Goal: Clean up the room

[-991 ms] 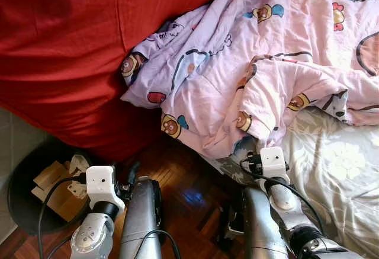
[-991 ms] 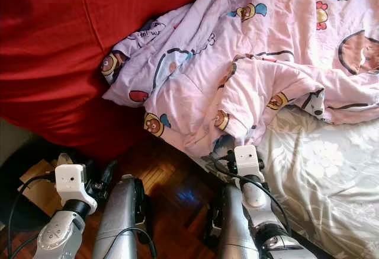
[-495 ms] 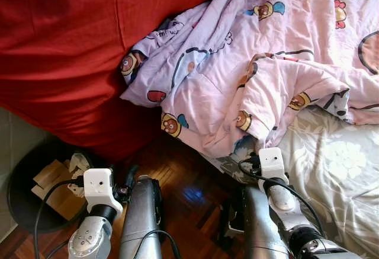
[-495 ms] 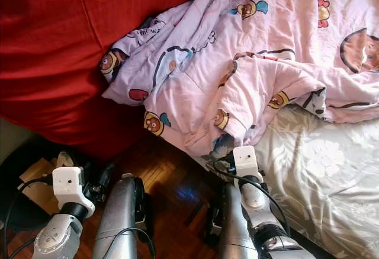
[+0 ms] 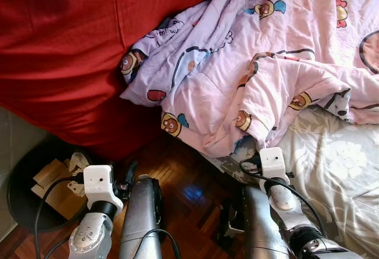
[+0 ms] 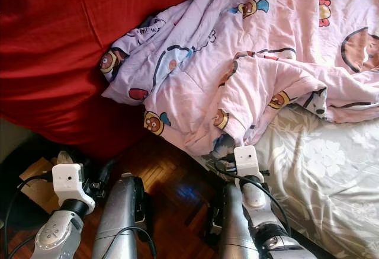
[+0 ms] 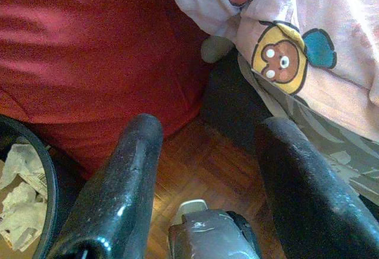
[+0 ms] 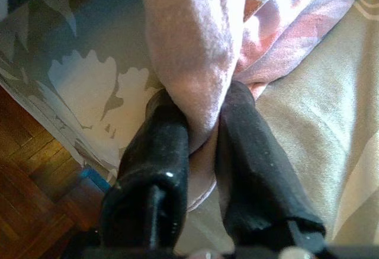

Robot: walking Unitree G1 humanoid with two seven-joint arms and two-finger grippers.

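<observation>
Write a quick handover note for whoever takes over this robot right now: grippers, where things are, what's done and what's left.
Right gripper: jaws shut on a fold of the pink cartoon blanket at the bed's edge.
Left gripper: jaws open, empty, high over the wood floor beside the red cover.
The blanket lies crumpled across the floral sheet and overlaps the red cover.
A black bin with cardboard and paper scraps stands by the left arm.
Done: blanket gripped.
Left: probably pull it straight and tidy the bed; nothing looks neatened yet.
</observation>
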